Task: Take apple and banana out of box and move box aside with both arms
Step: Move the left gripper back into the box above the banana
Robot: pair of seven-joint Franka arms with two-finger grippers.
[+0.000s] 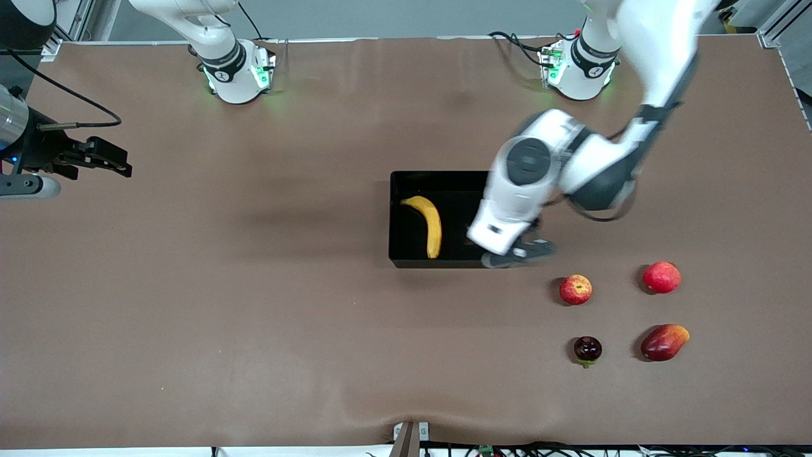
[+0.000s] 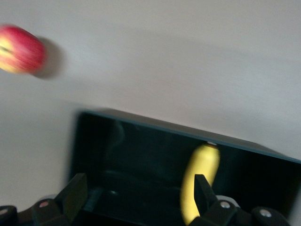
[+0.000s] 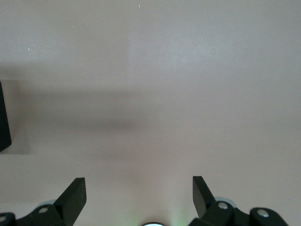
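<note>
**A:** Your brown counter (image 1: 254, 330) carries the glossy black open-top plastic box (image 1: 406, 257) mid-counter, with the curved yellow banana (image 1: 431, 225) inside. The streaked red apple (image 1: 575, 289) is already out, toward the left arm's end.

**B:** Hands?

**A:** Left hand (image 2: 136, 193) released over the box; right hand (image 3: 139, 194) released, waiting at its counter edge. The banana's light and soft, so pinch its middle gently.

You are seeing bare worktop (image 1: 254, 304) filling the frame's left half; lower right, four fruits are crowding it, and the left gripper (image 1: 517, 252) is overhanging the box (image 1: 406, 184).
</note>
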